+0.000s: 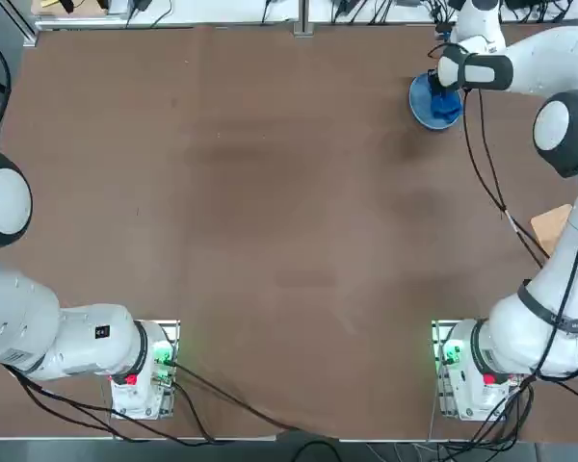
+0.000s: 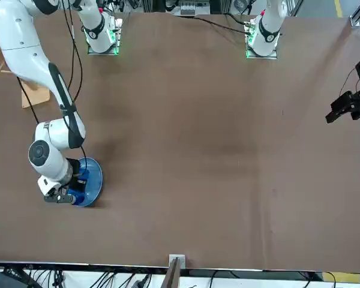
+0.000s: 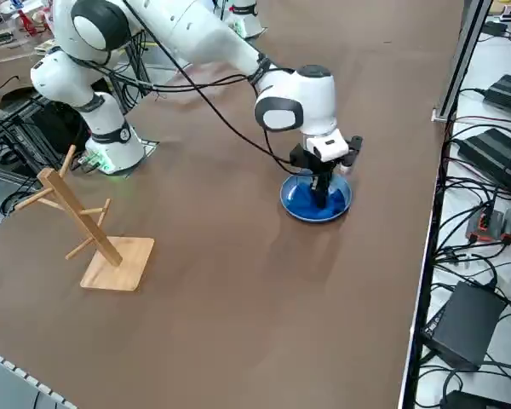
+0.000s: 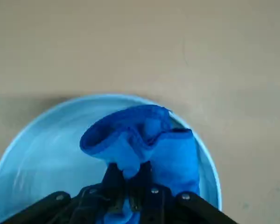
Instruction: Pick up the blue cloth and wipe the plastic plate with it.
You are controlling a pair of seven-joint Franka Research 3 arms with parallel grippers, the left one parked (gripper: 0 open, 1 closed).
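Right gripper closed on blue cloth, pressed into plastic plate.
Pickup done; cloth sits inside the plate at the table's far right corner. Wiping appears underway, though coverage cannot be judged.

The small round light sky-blue plastic plate, shallow with a raised rim, lies flat on the brown table near its far edge, toward the far right corner on the robot's own right. The darker blue cloth, soft and bunched into a loose fold, rests inside the plate, touching its floor and reaching close to the rim on one side. The cloth is pinched at its lower part between the black fingers of the right gripper.
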